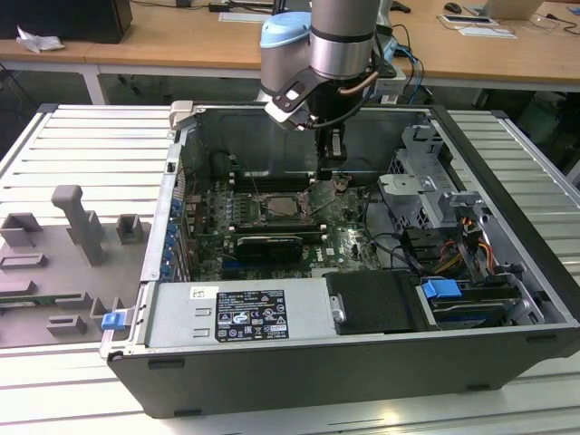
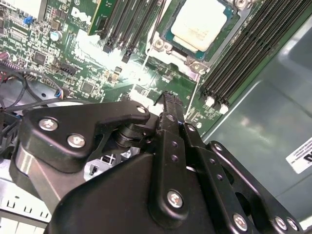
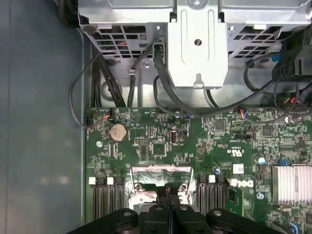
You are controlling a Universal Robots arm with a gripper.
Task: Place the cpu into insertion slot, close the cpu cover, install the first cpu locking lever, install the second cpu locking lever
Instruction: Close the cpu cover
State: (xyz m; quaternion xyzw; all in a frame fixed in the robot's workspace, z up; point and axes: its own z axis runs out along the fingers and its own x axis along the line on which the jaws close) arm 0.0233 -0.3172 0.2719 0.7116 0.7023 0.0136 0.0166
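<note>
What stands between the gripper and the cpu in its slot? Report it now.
Nothing visible does. In the second wrist view the gripper, fingers together, hangs over the motherboard beside the cpu, which sits in the insertion slot; only low board parts lie between them.

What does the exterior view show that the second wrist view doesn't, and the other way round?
The exterior view adds the whole open computer case, the robot arm reaching into it, a grey fixture on the exterior view's left, and wooden desks behind.

The second wrist view adds close detail: the silver socket frame around the pale cpu, and the screws on the gripper.

Both show the green motherboard, the long black memory slots and the shut gripper above the board.
</note>
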